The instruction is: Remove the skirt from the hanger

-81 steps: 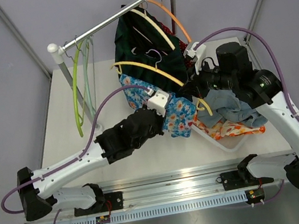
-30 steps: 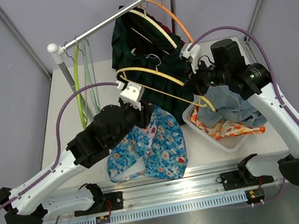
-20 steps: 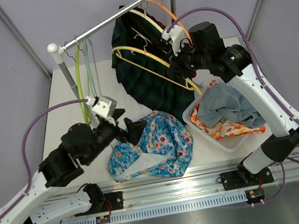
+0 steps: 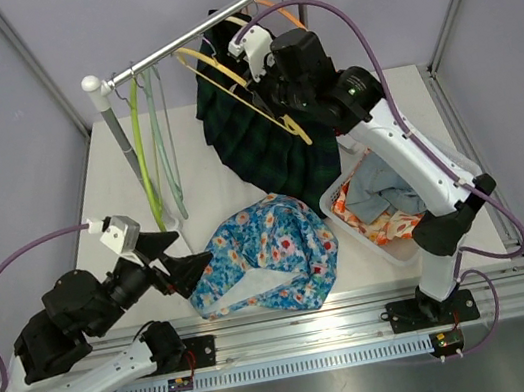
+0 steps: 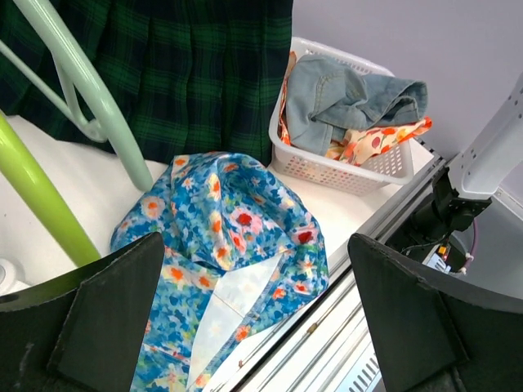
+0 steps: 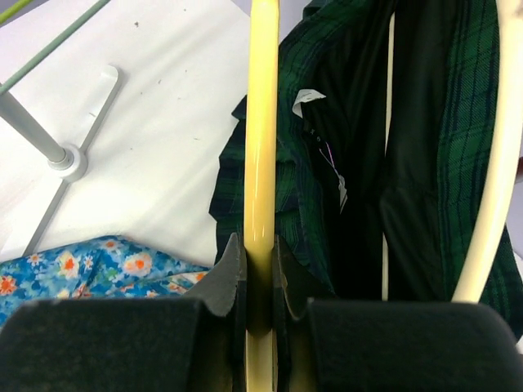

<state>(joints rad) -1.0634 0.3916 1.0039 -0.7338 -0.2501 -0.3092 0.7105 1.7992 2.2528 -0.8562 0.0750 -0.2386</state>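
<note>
The blue floral skirt (image 4: 268,256) lies crumpled on the table, free of any hanger; the left wrist view shows it (image 5: 221,220) below and between my fingers. My left gripper (image 4: 179,254) is open and empty, just left of the skirt and apart from it. My right gripper (image 4: 268,103) is up near the rail, shut on the bare yellow hanger (image 4: 227,85). In the right wrist view the hanger's bar (image 6: 261,122) runs straight between the jaws of the right gripper (image 6: 260,245), with a corner of the skirt (image 6: 90,265) low on the left.
A dark green plaid garment (image 4: 264,150) hangs from the rail (image 4: 193,33) behind the yellow hanger. Green hangers (image 4: 142,146) hang at the rail's left. A white basket (image 4: 393,249) of clothes stands right of the skirt. The metal track (image 4: 317,333) runs along the near edge.
My left gripper opened, let the floral skirt drop on the table and drew back to the near left. My right gripper carried the yellow hanger up and back toward the rail.
</note>
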